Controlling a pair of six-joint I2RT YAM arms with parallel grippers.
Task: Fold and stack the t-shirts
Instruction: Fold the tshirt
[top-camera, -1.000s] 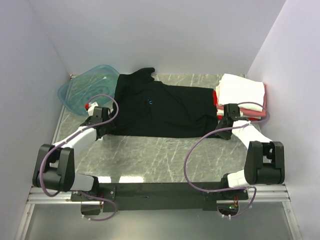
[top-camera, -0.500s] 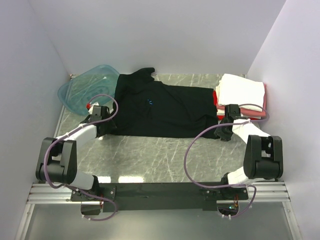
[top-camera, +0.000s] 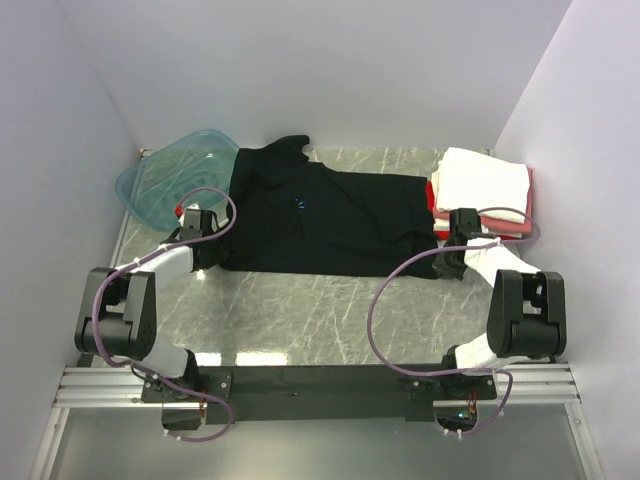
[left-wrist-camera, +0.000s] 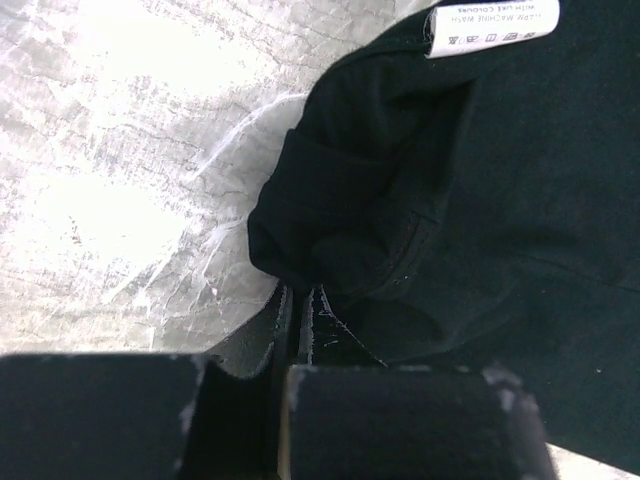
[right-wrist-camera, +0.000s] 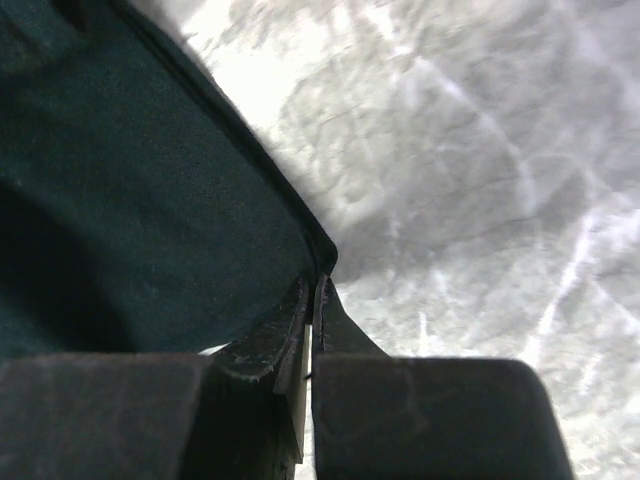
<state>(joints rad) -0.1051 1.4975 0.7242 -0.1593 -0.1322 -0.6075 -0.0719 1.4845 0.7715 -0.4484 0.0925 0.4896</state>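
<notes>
While others sit stacked, black t-shirt (top-camera: 320, 215) awaits folding

Top view: it lies spread out centrally, folded stack (top-camera: 485, 185) at far right. Left wrist: left gripper (left-wrist-camera: 297, 300) pinched on its corner. Right wrist: right gripper (right-wrist-camera: 312, 290) clamped on its hem. Fold and stacking outstanding

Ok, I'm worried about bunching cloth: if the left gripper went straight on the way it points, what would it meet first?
The black t-shirt itself: the left gripper is shut on its edge, and a bunched fold of it lies directly ahead, by the left wrist view.
</notes>
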